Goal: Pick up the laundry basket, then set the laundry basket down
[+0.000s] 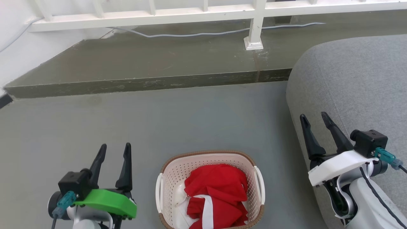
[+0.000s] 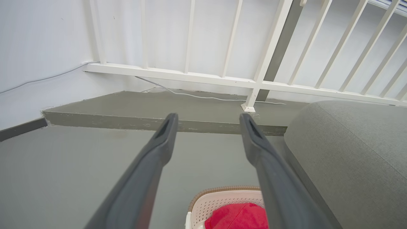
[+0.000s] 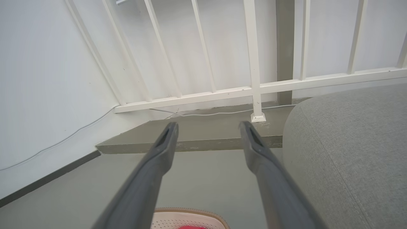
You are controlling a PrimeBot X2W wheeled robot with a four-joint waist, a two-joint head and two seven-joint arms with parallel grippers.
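- Nearest to the robot, the laundry basket (image 1: 176,173) stands upright on the grey floor (image 1: 190,121), mouth facing up, between the two sets of fingers and nearer than their tips.
- One white handle (image 1: 158,190) faces the left fingers (image 1: 126,165) and the other handle (image 1: 261,187) faces the right fingers (image 1: 310,140). The near end runs off the head view's edge, so I cannot tell its long axis.
- Inside it there's a crumpled red cloth (image 1: 219,184) with a white band across it, heaped toward the right-hand side, and something white (image 1: 180,190) is tucked beneath on the left.
- The basket itself has cream-pink walls dotted with small holes, rounded corners and a brown woven-look rim.
- The left fingers are spread apart and holding nothing, just beside the basket and not touching it.
- The right fingers are also parted and empty. They sit well apart from the basket, in front of the grey sofa (image 1: 356,79).
- From the left wrist, the basket's far rim (image 2: 222,190) shows low between the fingers, partly behind the right-hand one.
- From the right wrist, a sliver of rim (image 3: 190,210) shows at the bottom between the fingers.
- Beyond the fingertips the floor runs up to a raised grey step (image 1: 143,60).
- Farthest back, a pale cable (image 1: 197,33) lies on the step below a white railing (image 1: 143,14).
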